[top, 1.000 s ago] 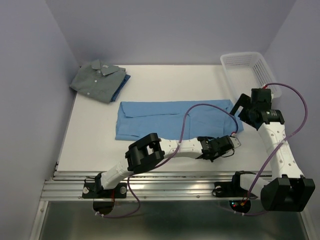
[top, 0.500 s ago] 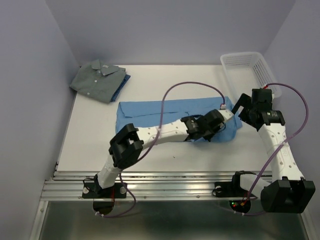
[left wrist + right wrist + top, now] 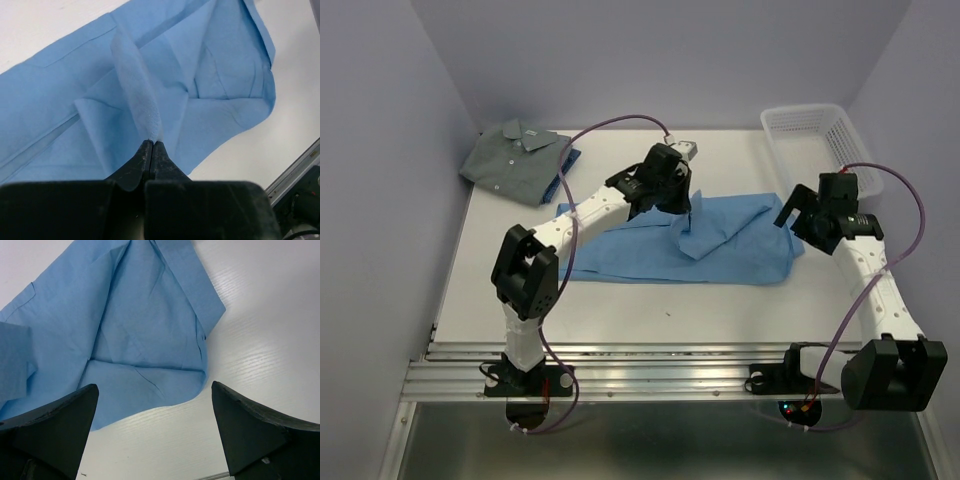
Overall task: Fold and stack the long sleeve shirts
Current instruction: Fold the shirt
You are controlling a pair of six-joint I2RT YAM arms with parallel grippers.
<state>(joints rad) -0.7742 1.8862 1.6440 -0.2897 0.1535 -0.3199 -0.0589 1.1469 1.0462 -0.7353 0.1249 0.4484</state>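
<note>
Sky-blue shirt is laid mid-table, long axis left to right; a fold is pinched tight in the left gripper above its middle. Right gripper, jaws wide apart, is poised nearer the right end.

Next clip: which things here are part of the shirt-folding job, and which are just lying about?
Part of the job: light blue shirt, spread out, a fold pinched by the left gripper; grey-green shirt, folded, far left; darker blue shirt under it; right gripper, open.
Lying about: white mesh basket, far right.
</note>
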